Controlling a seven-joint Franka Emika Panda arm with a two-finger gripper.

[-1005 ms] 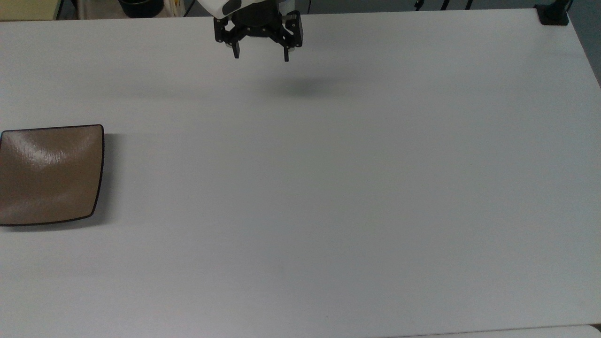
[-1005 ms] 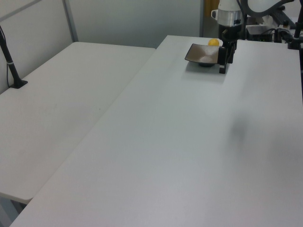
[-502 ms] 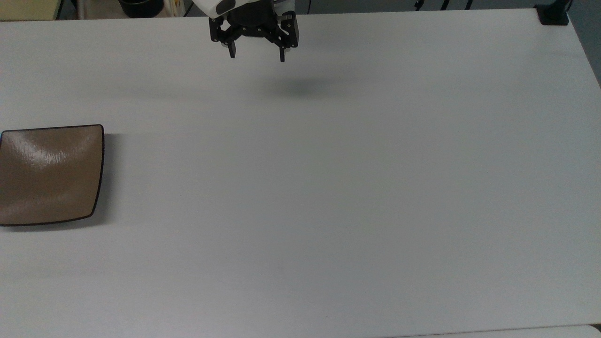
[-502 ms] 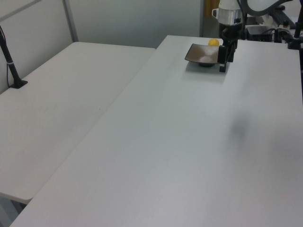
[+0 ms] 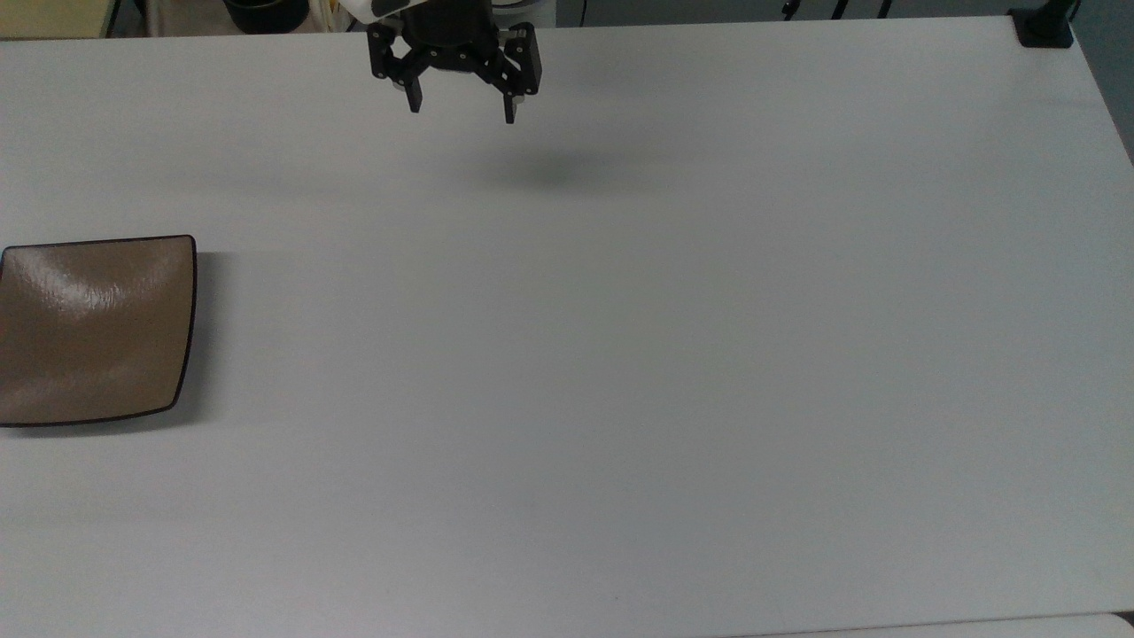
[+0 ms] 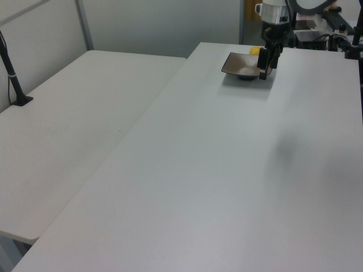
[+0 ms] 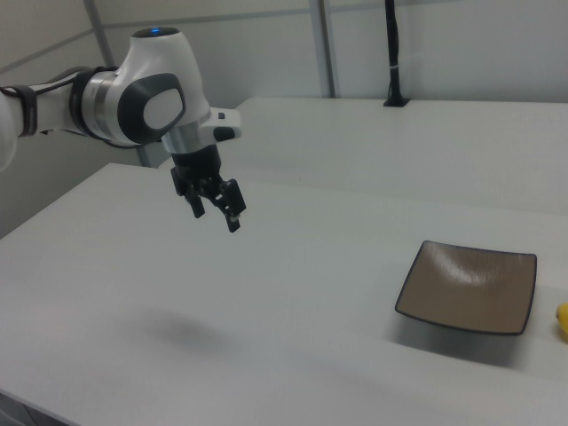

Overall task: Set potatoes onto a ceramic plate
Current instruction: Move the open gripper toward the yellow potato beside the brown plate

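Observation:
The glossy brown square ceramic plate (image 5: 89, 328) lies at the top view's left edge, with nothing on it; it is also the plate (image 6: 241, 65) in the left view and the plate (image 7: 468, 286) in the right view. A yellow potato (image 7: 563, 321) peeks in at the right view's right edge, on the table just beyond the plate. In the left view the potato (image 6: 254, 50) is partly hidden behind my arm. My gripper (image 5: 462, 112) hangs open and empty above the table's far edge, well away from the plate; it is also the gripper (image 7: 216, 220) in the right view and the gripper (image 6: 265, 72) in the left view.
The white table (image 5: 620, 354) stretches wide around the plate. A black clamp post (image 5: 1044, 27) stands at the top view's upper right corner. A second white table (image 6: 74, 130) adjoins on the left view's left, with a black post (image 6: 14, 79) on it.
My open gripper has drifted toward the top view's left along the far edge, its shadow following. The plate and potato have not moved.

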